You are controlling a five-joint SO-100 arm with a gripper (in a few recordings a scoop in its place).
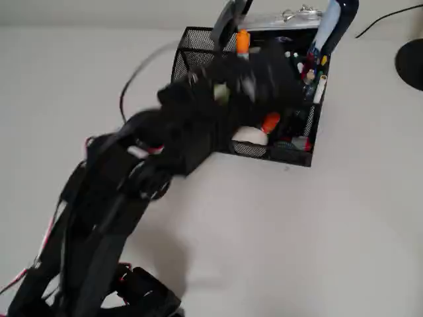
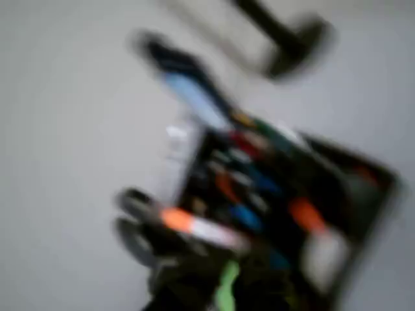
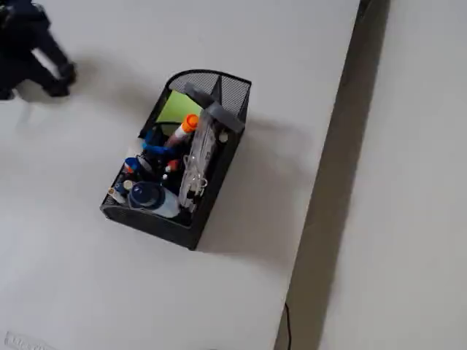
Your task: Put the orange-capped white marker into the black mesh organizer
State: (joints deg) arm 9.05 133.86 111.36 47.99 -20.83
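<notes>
Overhead view: the black arm reaches from lower left of frame up over the black mesh organizer, which sits upper centre on the pale counter. The arm is motion-blurred and hides much of the caddy, incl. the pincer itself, so can't tell if it's apart or together. The orange-capped white marker shows its orange cap near the organizer's top edge, just above the blurred arm. Wrist view: v. blurry; marker lies lower left of centre, orange cap pointing left, w/ the organizer and its clutter of pens to the right; the dark shapes at bottom are prob. the pincer but too smeared to read. Fixed view: the organizer sits centre-left, the marker stands tilted inside it, cap up, among the other pens next to a green sheet. Judgement: the marker is already in the organizer and the pincer seems to be closing on another item there; next move calls for getting a firm hold of it, then lifting clear w/o snagging the mesh or pens.
</notes>
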